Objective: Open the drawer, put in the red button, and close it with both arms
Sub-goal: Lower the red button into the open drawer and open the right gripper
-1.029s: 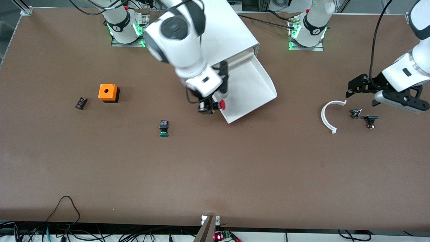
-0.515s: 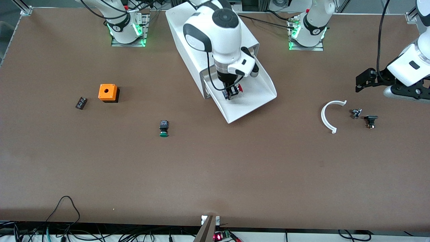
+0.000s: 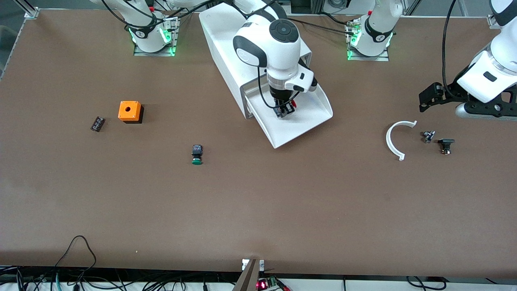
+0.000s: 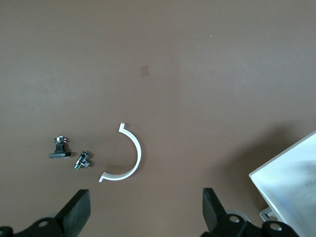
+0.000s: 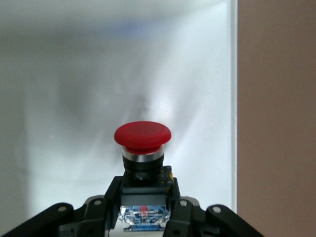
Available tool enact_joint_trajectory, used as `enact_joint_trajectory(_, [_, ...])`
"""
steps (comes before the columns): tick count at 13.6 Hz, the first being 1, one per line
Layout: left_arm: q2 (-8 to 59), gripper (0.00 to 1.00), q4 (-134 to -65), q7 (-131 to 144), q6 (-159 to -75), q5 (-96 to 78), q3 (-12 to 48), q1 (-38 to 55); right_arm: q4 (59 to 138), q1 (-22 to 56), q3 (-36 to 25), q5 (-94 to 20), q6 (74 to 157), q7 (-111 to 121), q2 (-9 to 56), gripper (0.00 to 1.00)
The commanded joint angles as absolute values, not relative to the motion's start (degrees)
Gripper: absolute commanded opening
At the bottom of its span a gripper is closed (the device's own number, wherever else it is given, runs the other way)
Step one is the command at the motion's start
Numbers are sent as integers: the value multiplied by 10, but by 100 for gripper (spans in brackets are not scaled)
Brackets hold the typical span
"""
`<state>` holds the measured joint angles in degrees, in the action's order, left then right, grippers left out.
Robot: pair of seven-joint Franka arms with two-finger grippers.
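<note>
Right hand (image 3: 285, 111) first: it's clenched on the red button (image 5: 142, 134), fingers (image 5: 106, 200) pinching the black body on both sides, red cap poking out in front of them. In the front view the button (image 3: 291, 104) hangs over the white floor of the drawer (image 3: 311, 117), and whether it touches that floor can't be told. The drawer is pulled well out of the white cabinet (image 3: 226, 36), its open tray reaching toward the front camera, and the right arm comes in from its base across the cabinet's top to get there.

Out at the left arm's end of the desk (image 3: 258, 210), the left hand (image 4: 146, 213) hovers with its two fingers spread wide and nothing between them; the left arm waits. Below it on the desk lie a white half-ring (image 3: 396, 139), a small metal fitting (image 3: 428, 136) and a black-topped part (image 3: 445, 144), close together in a row.

Toward the right arm's end, a green button (image 3: 197, 155) lies on its side, nearer the front camera than the drawer. Beside each other, farther along, sit an orange box (image 3: 129, 111) with a round hole on top and a small dark block (image 3: 97, 123)
</note>
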<state>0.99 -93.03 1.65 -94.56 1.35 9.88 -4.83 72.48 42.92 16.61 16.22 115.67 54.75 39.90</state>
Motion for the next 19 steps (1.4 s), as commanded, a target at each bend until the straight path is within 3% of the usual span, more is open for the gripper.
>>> enact_joint_trajectory(1, [18,100,-915,-2,-942,26,98,-51,707,443,163,167,1145,556,420,31])
enact_joint_trajectory(3, [18,100,-915,-1,-942,24,98,-51,717,445,163,166,1146,556,420,33])
enact_joint_trajectory(4, [18,100,-915,-1,-942,22,98,-52,719,445,163,166,1146,551,420,40])
enact_joint_trajectory(6, [18,100,-915,-1,-942,23,98,-52,720,446,163,165,1145,520,419,100])
enact_joint_trajectory(12, [20,100,-914,-1,-941,22,98,-52,682,436,163,166,1150,438,384,100])
enact_joint_trajectory(19, [40,100,-924,0,-969,21,98,-52,667,361,166,161,1160,285,330,100])
